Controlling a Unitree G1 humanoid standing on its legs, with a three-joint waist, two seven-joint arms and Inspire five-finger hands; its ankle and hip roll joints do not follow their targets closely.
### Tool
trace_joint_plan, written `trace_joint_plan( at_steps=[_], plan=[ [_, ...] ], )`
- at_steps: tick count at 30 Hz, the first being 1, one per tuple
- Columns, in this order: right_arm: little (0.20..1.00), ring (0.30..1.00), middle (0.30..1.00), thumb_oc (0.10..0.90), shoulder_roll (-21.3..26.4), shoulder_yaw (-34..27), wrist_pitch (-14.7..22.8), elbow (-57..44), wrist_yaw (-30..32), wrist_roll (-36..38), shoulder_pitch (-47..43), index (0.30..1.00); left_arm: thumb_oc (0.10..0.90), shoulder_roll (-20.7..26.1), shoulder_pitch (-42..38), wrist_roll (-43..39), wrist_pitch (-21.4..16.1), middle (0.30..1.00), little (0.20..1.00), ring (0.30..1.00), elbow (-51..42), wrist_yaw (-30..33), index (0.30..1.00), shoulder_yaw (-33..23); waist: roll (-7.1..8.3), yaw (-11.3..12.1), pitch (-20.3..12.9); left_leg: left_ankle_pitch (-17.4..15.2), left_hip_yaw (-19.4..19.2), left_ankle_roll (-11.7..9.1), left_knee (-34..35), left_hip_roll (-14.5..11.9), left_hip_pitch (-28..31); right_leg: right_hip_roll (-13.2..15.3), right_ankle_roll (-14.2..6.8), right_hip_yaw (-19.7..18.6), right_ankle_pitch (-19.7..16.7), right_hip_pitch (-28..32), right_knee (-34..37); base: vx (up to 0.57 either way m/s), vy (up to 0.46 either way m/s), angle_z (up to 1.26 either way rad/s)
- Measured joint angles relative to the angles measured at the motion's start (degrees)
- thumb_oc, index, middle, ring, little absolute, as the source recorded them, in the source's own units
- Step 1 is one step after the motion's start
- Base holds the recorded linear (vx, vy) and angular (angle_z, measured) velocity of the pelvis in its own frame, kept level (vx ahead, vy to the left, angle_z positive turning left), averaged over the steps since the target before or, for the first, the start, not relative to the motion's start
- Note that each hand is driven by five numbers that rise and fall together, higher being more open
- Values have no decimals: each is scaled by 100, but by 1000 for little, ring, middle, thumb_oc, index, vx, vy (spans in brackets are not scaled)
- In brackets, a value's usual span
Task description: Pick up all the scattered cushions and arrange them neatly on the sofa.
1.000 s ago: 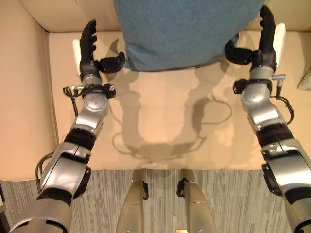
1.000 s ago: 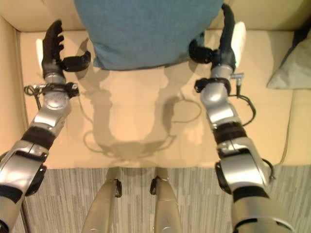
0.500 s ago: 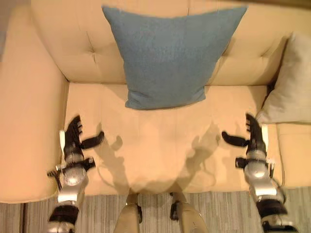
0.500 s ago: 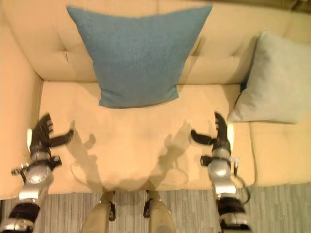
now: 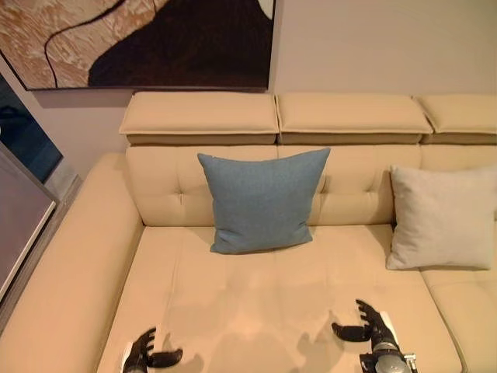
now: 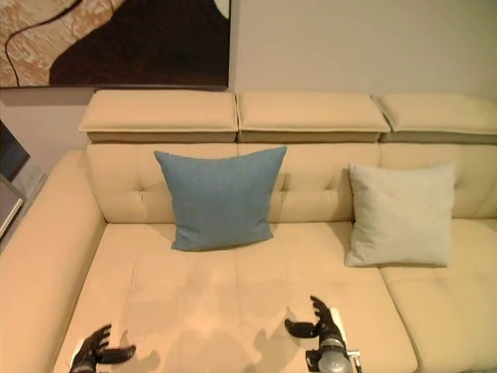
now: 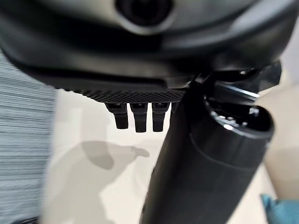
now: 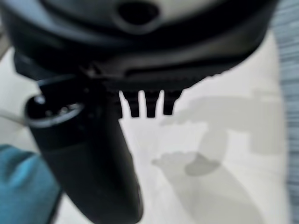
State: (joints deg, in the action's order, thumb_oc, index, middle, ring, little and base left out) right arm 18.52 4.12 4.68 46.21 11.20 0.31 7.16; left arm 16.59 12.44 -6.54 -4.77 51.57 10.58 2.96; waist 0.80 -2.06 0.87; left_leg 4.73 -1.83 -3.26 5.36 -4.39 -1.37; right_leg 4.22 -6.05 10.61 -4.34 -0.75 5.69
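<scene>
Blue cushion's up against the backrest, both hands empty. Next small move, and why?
Probably turn to look for another cushion: the blue cushion and the grey cushion stand upright on the sofa, and the left hand and right hand are open, holding nothing.

Warm even indoor light, soft shadows on the sofa (image 5: 256, 295), wrist views blurred close up

Blue cushion (image 5: 262, 200): square, upright, leaning on the sofa (image 5: 233, 311) backrest, base on the seat. Grey cushion (image 5: 441, 217): square, upright against the backrest, well apart to the right.
</scene>
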Motion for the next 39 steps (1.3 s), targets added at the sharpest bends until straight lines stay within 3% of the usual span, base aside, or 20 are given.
trace_joint_plan(
  at_steps=[8, 11, 12, 13, 15, 17, 18, 19, 23, 24, 27, 29, 30, 31, 32, 33, 34, 37, 38, 39],
  plan=[
    [900, 900, 900, 800, 15, 29, 23, 771, -26, -1, 19, 900, 800, -110, -321, 237, 11, 900, 900, 900, 691, -9, 900, 219, -118, 23, 174, 100, 245, -71, -293, -71, -248, -120, 66, 184, -9, 6, -40, -173, -20, 14],
    [900, 900, 900, 800, 37, 46, 18, 972, -17, -1, -358, 900, 800, -177, -646, 262, 4, 900, 900, 900, 971, -3, 900, 257, -176, 85, 319, 142, 214, -369, -261, -125, -435, -115, 424, 224, -188, -219, 5, -139, 64, -5],
    [900, 900, 900, 800, 5, 110, 14, 975, -16, -3, -464, 900, 800, -191, -880, 333, 6, 900, 900, 900, 1153, -12, 900, 216, 80, 48, 474, -260, 104, -580, -822, 91, -533, 207, 593, 271, -301, -291, 5, -156, 125, 1],
    [900, 900, 900, 800, 2, 153, 25, 937, -13, -4, -530, 900, 800, -209, -902, 333, 5, 900, 900, 900, 1151, -17, 900, 199, 257, -8, 538, -495, 49, -387, -1568, 251, -583, 428, 624, 311, -341, -286, 5, -118, 98, 3],
    [900, 900, 900, 800, 51, 154, 46, 947, 4, -2, -546, 900, 800, -292, -904, 331, 5, 900, 900, 900, 1186, -13, 900, 183, 257, -109, 508, -1019, 84, -487, -2599, 177, -454, 514, 577, 346, -426, -282, 0, -91, 116, 7],
    [900, 900, 900, 800, 115, 151, 31, 977, 28, -1, -526, 900, 800, -428, -911, 330, -3, 900, 900, 900, 1192, -15, 900, 168, 85, -250, 404, -1331, 38, -401, -2428, -18, -38, 498, 494, 433, -445, -288, -39, -131, 167, 35],
    [900, 900, 900, 800, 129, 156, 25, 1036, 28, -4, -502, 900, 800, -487, -946, 330, -2, 900, 900, 900, 1148, -14, 900, 209, -16, -356, 346, -1393, -109, -355, -1752, -51, 232, 495, 403, 502, -505, -341, -42, -183, 194, 43],
    [900, 900, 900, 800, 116, 155, 24, 1187, 35, -6, -544, 900, 800, -514, -981, 331, -4, 900, 900, 900, 1111, -16, 900, 300, -134, -372, 279, -1411, -200, -220, -1140, -26, 428, 487, 303, 520, -572, -461, -88, -214, 208, 25],
    [900, 900, 900, 800, -453, 226, -58, 1936, 15, -53, -740, 900, 800, -322, -1184, 339, -13, 900, 900, 900, 1282, -6, 900, 432, 438, -302, 306, -1058, -245, 193, -629, 637, 465, 1121, -185, 226, -877, -895, -242, -247, 166, 1],
    [900, 900, 900, 800, -524, 248, -85, 1936, -7, -116, -698, 900, 800, -312, -1191, 341, 5, 900, 900, 900, 1403, -2, 900, 419, 441, -323, 309, -1028, -243, 240, -569, 679, 469, 1152, -382, 229, -740, -957, -296, -253, 115, -17],
    [900, 900, 900, 800, -666, 267, -112, 2094, -6, -223, -723, 900, 800, -158, -1114, 446, 3, 900, 900, 900, 1622, 16, 900, 417, 583, -225, 355, -1043, -417, 330, -719, 869, 377, 1222, -279, 80, -1078, -1123, -390, -283, 78, -23],
    [900, 900, 900, 800, -541, 266, -129, 2103, 7, -226, -840, 900, 800, -118, -1130, 447, 3, 900, 900, 900, 1703, 23, 900, 373, 480, -211, 492, -1112, -455, 447, -1023, 922, 66, 1227, -440, -83, -1636, -1290, -342, -282, 74, -22],
    [900, 900, 900, 800, -475, 268, -144, 2125, 19, -228, -944, 900, 800, -100, -1152, 449, 2, 900, 900, 900, 1708, 35, 900, 367, 395, -177, 607, -1082, -553, 569, -1053, 853, 4, 1179, -206, -216, -1875, -1314, -253, -266, 58, -11],
    [900, 900, 900, 800, -464, 271, -147, 2183, 18, -228, -1048, 900, 800, -80, -1146, 448, 3, 900, 900, 900, 1715, 52, 900, 350, 313, -144, 654, -1001, -575, 690, -976, 789, 0, 1107, -370, -199, -1711, -1307, -376, -202, 30, -7],
    [900, 900, 900, 800, -444, 273, -148, 2306, 20, -228, -1104, 900, 800, -101, -1164, 448, 3, 900, 900, 900, 1710, 62, 900, 306, 150, -88, 714, -909, -581, 709, -881, 636, 34, 960, -574, -138, -936, -1387, -1084, -171, -1, 10],
    [900, 900, 900, 800, -388, 264, -200, 2409, 20, -225, -1098, 900, 800, -125, -1189, 448, -2, 900, 900, 900, 1673, 61, 900, 308, -93, 37, 742, -783, -509, 663, -776, 396, 85, 681, -346, -134, 65, -1472, -2410, -133, -47, 9],
    [900, 900, 900, 800, -347, 267, -206, 2431, 19, -229, -1088, 900, 800, -80, -1191, 449, 0, 900, 900, 900, 1620, 62, 900, 313, -118, 143, 766, -695, -472, 615, -682, 318, 115, 591, -493, -145, 542, -1465, -3016, -99, -109, 7],
    [900, 900, 900, 800, -331, 276, -200, 2312, 38, -232, -1146, 900, 800, 11, -1041, 453, 34, 900, 900, 900, 1589, 150, 900, 319, 97, 314, 688, -561, -508, 458, -559, 316, 48, 596, -457, -54, 1227, -887, -2475, -5, -126, -5],
    [900, 900, 900, 800, -348, 295, -178, 2310, 28, -234, -1138, 900, 800, 27, -1003, 452, 54, 900, 900, 900, 1612, 150, 900, 300, 168, 352, 645, -479, -466, 339, -451, 317, 90, 486, -86, 1, 1155, -505, -1689, 12, -113, -7],
    [900, 900, 900, 800, -331, 280, -197, 2324, 35, -235, -1146, 900, 800, -34, -975, 452, 78, 900, 900, 900, 1615, 138, 900, 334, 101, 354, 612, -446, -385, 330, -429, 235, 96, 357, -5, 4, 960, -394, -1421, 13, -105, -6]
  ],
)
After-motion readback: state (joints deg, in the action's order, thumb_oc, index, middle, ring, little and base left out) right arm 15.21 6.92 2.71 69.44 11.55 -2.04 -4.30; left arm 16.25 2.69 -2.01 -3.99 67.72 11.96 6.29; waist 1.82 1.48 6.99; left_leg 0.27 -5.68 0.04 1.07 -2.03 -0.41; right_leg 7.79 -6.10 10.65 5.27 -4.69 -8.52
